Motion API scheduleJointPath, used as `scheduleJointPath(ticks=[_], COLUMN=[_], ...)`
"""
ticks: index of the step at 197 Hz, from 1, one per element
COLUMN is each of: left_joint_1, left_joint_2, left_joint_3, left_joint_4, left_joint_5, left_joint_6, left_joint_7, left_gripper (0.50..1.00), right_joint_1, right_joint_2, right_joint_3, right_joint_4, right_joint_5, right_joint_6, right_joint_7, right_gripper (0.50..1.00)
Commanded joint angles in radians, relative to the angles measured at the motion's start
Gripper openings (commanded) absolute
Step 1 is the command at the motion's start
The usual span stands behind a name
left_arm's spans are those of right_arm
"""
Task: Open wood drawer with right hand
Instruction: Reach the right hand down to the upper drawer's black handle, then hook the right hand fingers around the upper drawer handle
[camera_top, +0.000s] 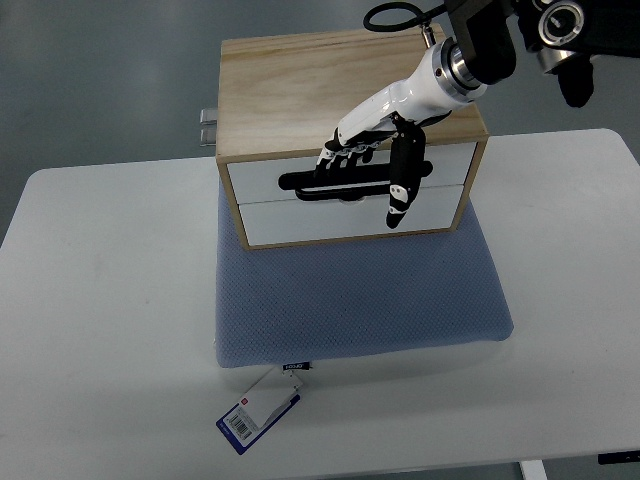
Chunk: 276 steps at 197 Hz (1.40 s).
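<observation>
A: Centrally, what occupies the upper half of the frame?

B: A light-wood drawer box with two white fronts (350, 150), standing on a blue, dimpled-fabric cushion (360, 300) over a white rounded table (110, 300).

A: And the right hand (375, 150)?

B: White-and-black, jointed; its fingers (335, 155) are open over the dark bar handle (345, 183) of the upper front, thumb hanging straight down. Both fronts sit flush.

A: Any writing?

B: A blue-and-white barcode tag (257, 412) at the cushion's lower edge; its print is illegible.
</observation>
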Motion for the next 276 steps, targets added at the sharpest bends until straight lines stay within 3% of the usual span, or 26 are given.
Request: scheduleJointPath(ticks=[1, 74, 140, 276], left_joint_1=[0.000, 0.000, 0.000, 0.002], left_joint_2=[0.000, 0.000, 0.000, 0.000], left_joint_3=[0.000, 0.002, 0.000, -0.003], left_joint_4=[0.001, 0.001, 0.001, 0.003], left_joint_5=[0.000, 0.000, 0.000, -0.001], left_joint_6=[0.000, 0.000, 0.001, 0.000], left_joint_7=[0.000, 0.000, 0.000, 0.000], left_gripper=[1.000, 1.000, 1.000, 1.000], right_joint_1=[-0.005, -0.036, -0.048, -0.081], right_joint_2=[0.001, 0.006, 0.049, 0.089], right_joint_3=[-0.017, -0.032, -0.035, -0.084], right_joint_4=[-0.001, -0.001, -0.003, -0.038], right_joint_5=[0.037, 0.198, 0.203, 0.140], right_joint_6=[-0.018, -0.154, -0.234, -0.255], right_joint_7=[-0.042, -0.177, -0.206, -0.226], right_gripper=[0.934, 0.938, 0.938, 0.940])
